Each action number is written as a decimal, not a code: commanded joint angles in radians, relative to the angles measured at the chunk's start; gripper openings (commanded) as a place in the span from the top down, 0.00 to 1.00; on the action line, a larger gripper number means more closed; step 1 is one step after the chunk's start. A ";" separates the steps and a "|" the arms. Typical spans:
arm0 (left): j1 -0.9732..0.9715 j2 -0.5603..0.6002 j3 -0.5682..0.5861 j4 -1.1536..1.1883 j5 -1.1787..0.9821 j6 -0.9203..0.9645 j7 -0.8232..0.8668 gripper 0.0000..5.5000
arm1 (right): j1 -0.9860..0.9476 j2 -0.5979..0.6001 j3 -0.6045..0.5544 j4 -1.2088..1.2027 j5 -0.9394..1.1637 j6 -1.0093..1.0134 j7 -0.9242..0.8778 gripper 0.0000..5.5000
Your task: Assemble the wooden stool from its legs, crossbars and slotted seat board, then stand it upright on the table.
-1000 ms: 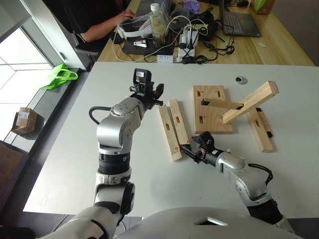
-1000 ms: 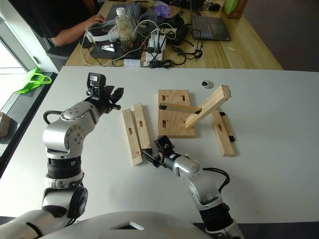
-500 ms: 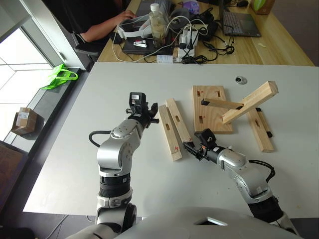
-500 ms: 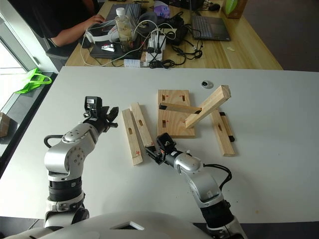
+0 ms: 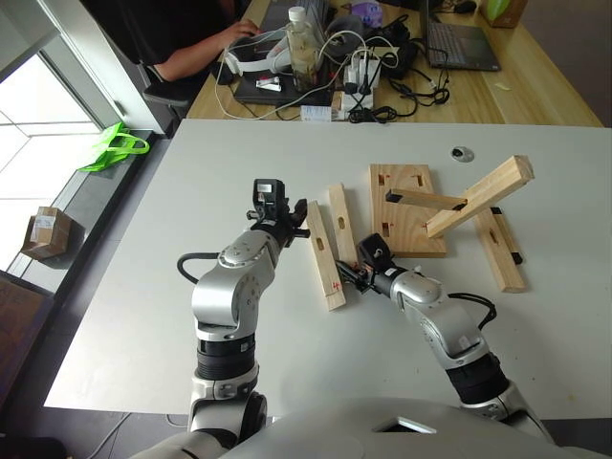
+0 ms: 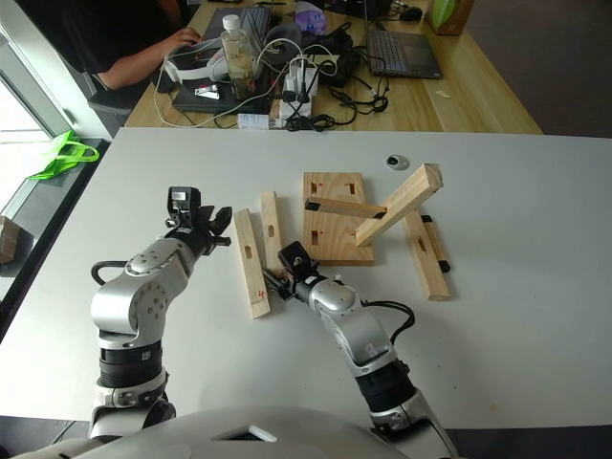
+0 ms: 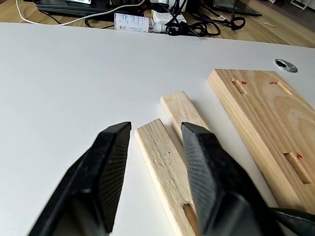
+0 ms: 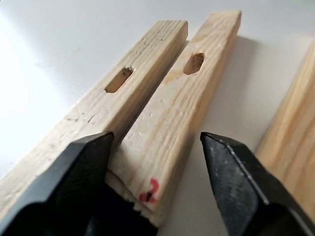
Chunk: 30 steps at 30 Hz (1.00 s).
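Two slotted wooden legs lie side by side mid-table: the left leg (image 5: pixel 323 253) and the right leg (image 5: pixel 344 229). My left gripper (image 5: pixel 293 212) is open, its fingers (image 7: pixel 110 162) hovering above the far end of the left leg (image 7: pixel 162 152). My right gripper (image 5: pixel 356 278) is open around the near, red-marked end of the right leg (image 8: pixel 172 113). The slotted seat board (image 5: pixel 406 215) lies flat to the right. On it leans a tilted leg (image 5: pixel 483 194) joined to a crossbar (image 5: pixel 426 199). Another leg (image 5: pixel 501 251) lies beside the board.
A metal grommet (image 5: pixel 463 152) sits in the table behind the board. A wooden desk (image 5: pixel 402 76) with laptops, cables and a bottle (image 5: pixel 302 43) adjoins the table's far edge. Bare white tabletop (image 5: pixel 143 287) spreads to the left and along the front.
My left gripper has come down and nearer, to above the far end of the left leg. My right gripper has slid forward and left onto the near end of the right leg.
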<state>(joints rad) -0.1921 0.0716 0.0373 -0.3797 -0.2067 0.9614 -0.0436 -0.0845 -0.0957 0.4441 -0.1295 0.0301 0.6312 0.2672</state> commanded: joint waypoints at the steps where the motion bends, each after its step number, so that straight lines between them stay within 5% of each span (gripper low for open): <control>1: 0.006 -0.004 0.000 0.005 0.005 -0.001 0.007 0.66 | 0.006 -0.050 0.027 0.020 -0.062 0.026 -0.003 0.41; 11: -0.003 -0.015 0.003 0.023 0.007 -0.023 0.018 0.66 | -0.028 -0.051 -0.006 0.059 -0.070 -0.026 0.016 0.41; 22: -0.023 0.002 0.015 0.060 0.010 -0.061 0.012 0.66 | -0.039 -0.012 -0.075 0.060 -0.040 -0.068 0.028 0.73; 30: -0.041 0.054 0.085 0.082 -0.001 -0.076 -0.005 0.66 | -0.046 -0.010 -0.132 0.032 0.017 -0.070 0.077 0.82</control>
<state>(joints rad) -0.2193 0.1091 0.1047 -0.3087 -0.2058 0.8869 -0.0422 -0.1194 -0.1117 0.3331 -0.0686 0.0153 0.5674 0.3231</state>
